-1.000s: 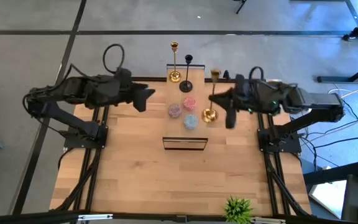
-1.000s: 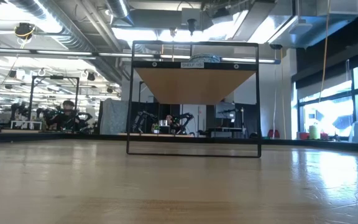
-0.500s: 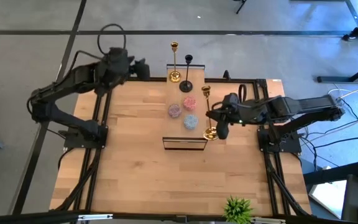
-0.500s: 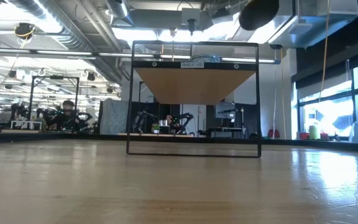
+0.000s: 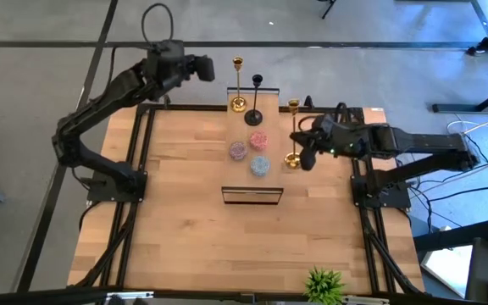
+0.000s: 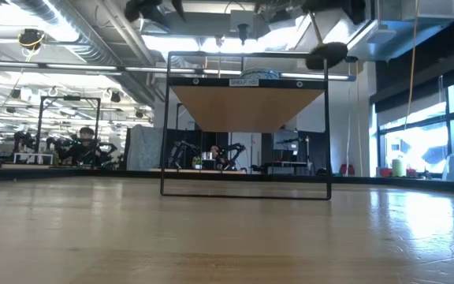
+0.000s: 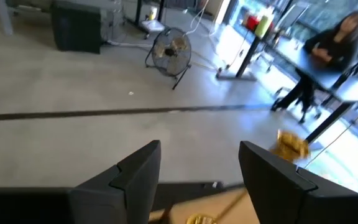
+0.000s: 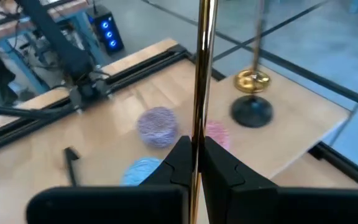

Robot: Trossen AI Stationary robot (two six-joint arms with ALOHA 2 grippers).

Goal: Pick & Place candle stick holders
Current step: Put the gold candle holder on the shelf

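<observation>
The right gripper (image 5: 302, 153) clamps one gold holder (image 5: 292, 135) by its stem just right of the shelf, while the left gripper (image 5: 213, 68), jaws apart and empty, nears the other gold holder (image 5: 238, 85) and black holder (image 5: 255, 100) at the far edge.

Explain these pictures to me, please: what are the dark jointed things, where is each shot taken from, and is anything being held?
They are two robot arms at a wooden table. One camera looks straight down, one sits at tabletop height, and one rides on each wrist. The right gripper is shut on the stem of a gold candlestick. The left gripper, fingers apart and empty, is up by the table's far edge, close to the second gold candlestick. Beside that one stands a black candlestick. Three small round yarn-like balls and a thin black frame also lie on the table.
</observation>
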